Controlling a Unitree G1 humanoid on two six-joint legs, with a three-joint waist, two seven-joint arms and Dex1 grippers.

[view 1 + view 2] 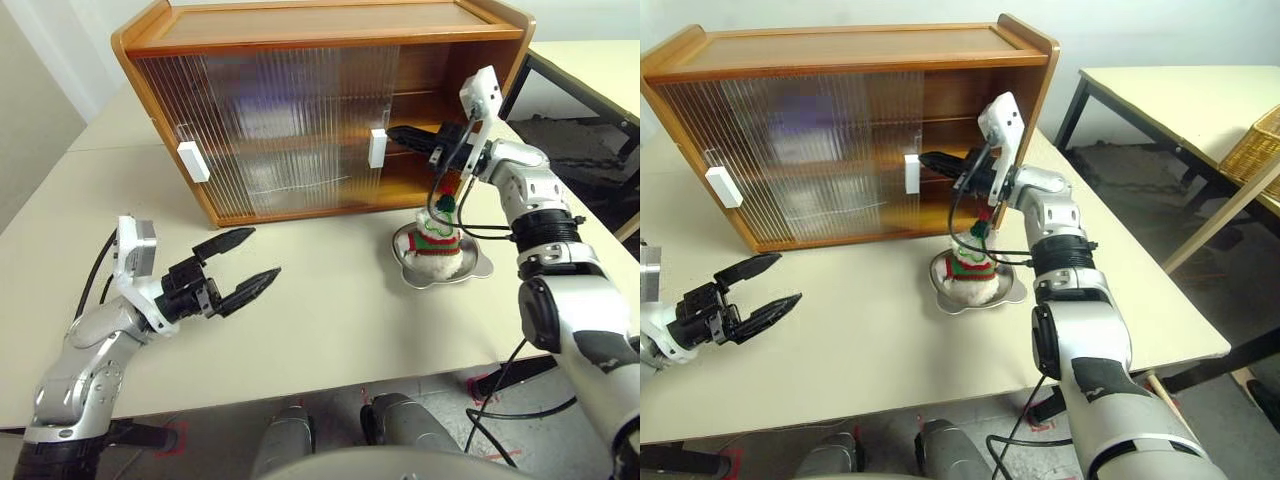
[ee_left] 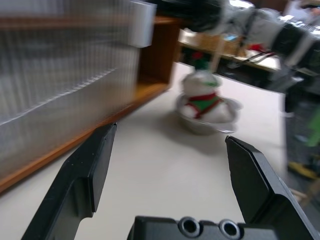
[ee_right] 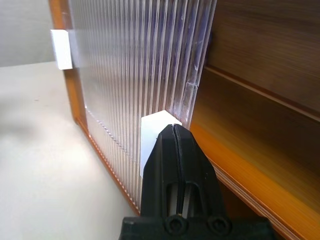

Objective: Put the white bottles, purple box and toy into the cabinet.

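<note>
The wooden cabinet point(image 1: 320, 25) stands at the back of the table, its ribbed sliding doors covering the left and middle and its right end open. My right gripper point(image 1: 392, 131) is shut, level, with its tip against the white handle point(image 3: 155, 130) of the inner door. The toy point(image 1: 437, 232), white plush with red and green bands, sits upright in a metal bowl point(image 1: 478, 265) below that arm. My left gripper point(image 1: 262, 253) hangs open and empty over the table's left front. A faint purple smudge point(image 1: 805, 105) shows behind the door; I cannot tell what it is. The white bottles are hidden.
A second white handle point(image 1: 193, 161) sits at the cabinet's left end. My right arm's cables hang just over the toy. Bare tabletop lies between the left gripper and the bowl. Another table with a wicker basket point(image 1: 1255, 150) stands to the right, across a gap.
</note>
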